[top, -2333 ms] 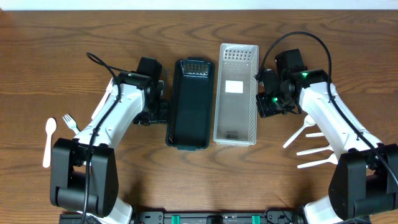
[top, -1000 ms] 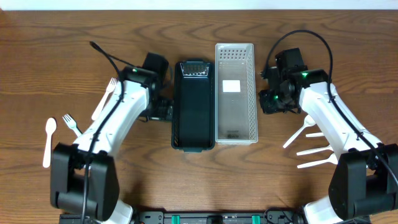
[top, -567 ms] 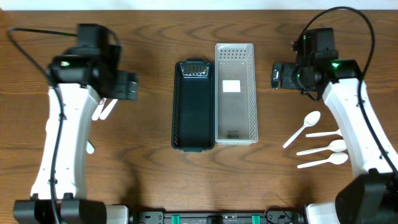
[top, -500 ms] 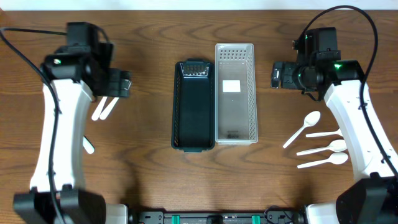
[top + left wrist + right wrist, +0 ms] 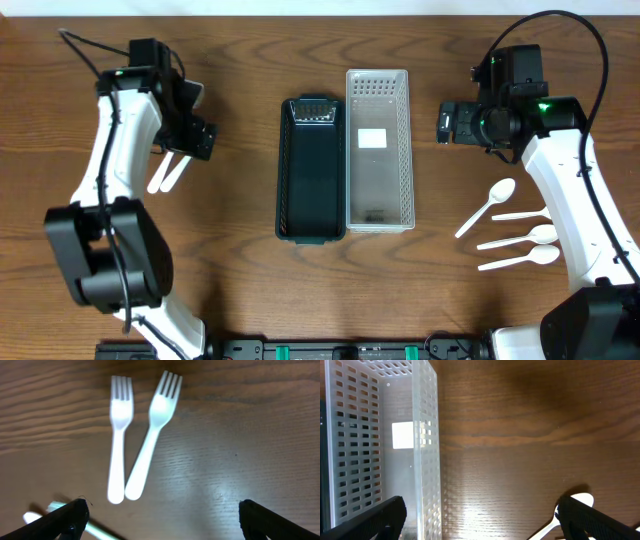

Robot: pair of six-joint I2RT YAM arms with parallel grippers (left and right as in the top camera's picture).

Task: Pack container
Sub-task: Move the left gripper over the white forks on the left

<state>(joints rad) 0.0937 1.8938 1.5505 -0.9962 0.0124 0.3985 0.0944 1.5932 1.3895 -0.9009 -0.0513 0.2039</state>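
Well, the two white forks [image 5: 151, 442] lie side by side toward the bench's far left corner, just ahead of the left fingers [image 5: 65, 520], spread wide and empty. The right fingers [image 5: 590, 520] gape too, beside the perforated basket [image 5: 427, 460] by the far edge. The forks look light, stiff, slick (and flat-lying): pinch one across its handle's middle.

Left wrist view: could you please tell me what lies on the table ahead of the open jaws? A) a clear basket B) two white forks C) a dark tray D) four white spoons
B: two white forks lie side by side on the wooden table, tines pointing away from the camera and handle ends close together.
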